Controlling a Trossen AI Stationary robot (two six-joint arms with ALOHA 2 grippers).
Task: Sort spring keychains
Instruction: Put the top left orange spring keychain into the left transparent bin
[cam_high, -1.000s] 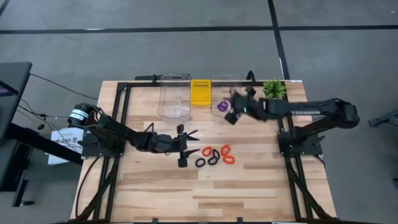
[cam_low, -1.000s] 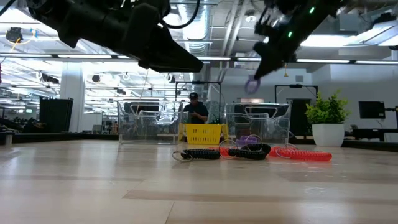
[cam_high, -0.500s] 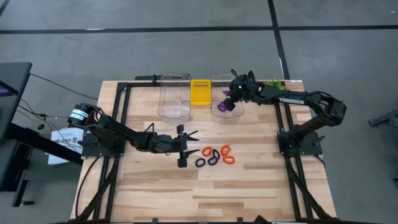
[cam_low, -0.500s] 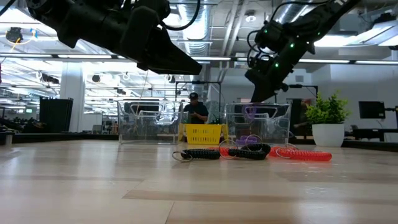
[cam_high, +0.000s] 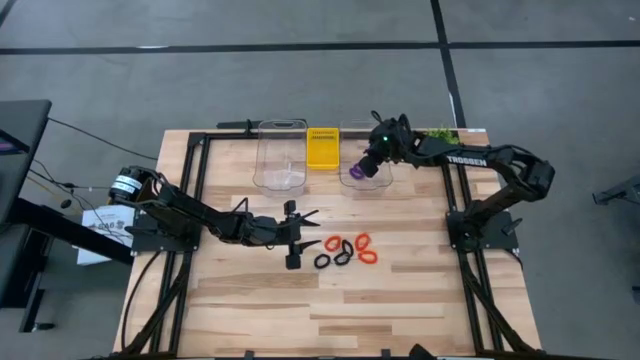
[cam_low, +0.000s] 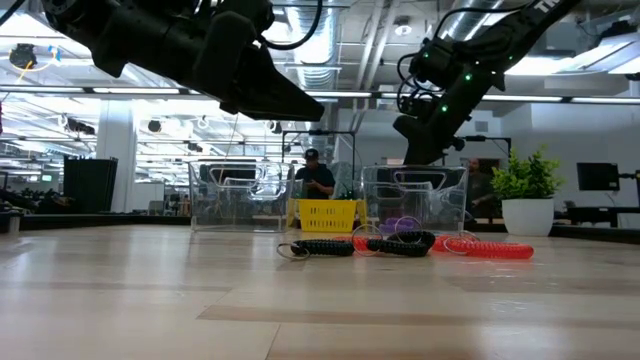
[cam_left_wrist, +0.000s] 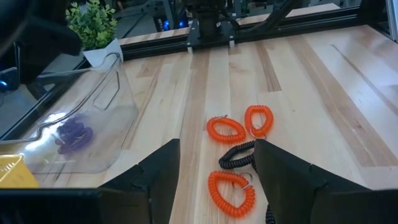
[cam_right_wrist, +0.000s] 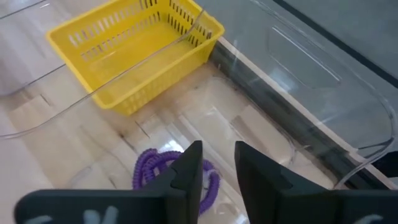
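Nearest the front edge of the wooden table (cam_high: 330, 310), bare boards run up to the loose keychains at mid-table: three black spring keychains (cam_high: 333, 259) lie together, with three orange-red spring keychains (cam_high: 358, 245) just behind and to the right of them, the group close together and some coils touching. From the left wrist view the orange-red coils (cam_left_wrist: 227, 129) and one black coil (cam_left_wrist: 236, 157) lie flat just ahead of the fingers. Beside this cluster, on its left, the left gripper (cam_high: 296, 238) hangs above the boards with its jaws spread wide and nothing between them.

Farther back, along the far edge, three containers stand in a row: a clear bin on the left (cam_high: 281, 155), a small yellow basket (cam_high: 322, 148) in the middle, and a clear bin on the right (cam_high: 376, 182). Purple spring keychains (cam_high: 352, 173) lie on the floor of the right bin; the right wrist view shows them as a purple coil (cam_right_wrist: 155, 163) just below the fingertips. The right gripper (cam_high: 368, 163) sits over that bin's opening, its jaws parted by a narrow gap and holding nothing.

Beyond the right bin, a small potted plant (cam_high: 441, 142) stands at the table's far right corner. Behind the table, in the room, a person (cam_low: 317, 180) is visible above the basket.
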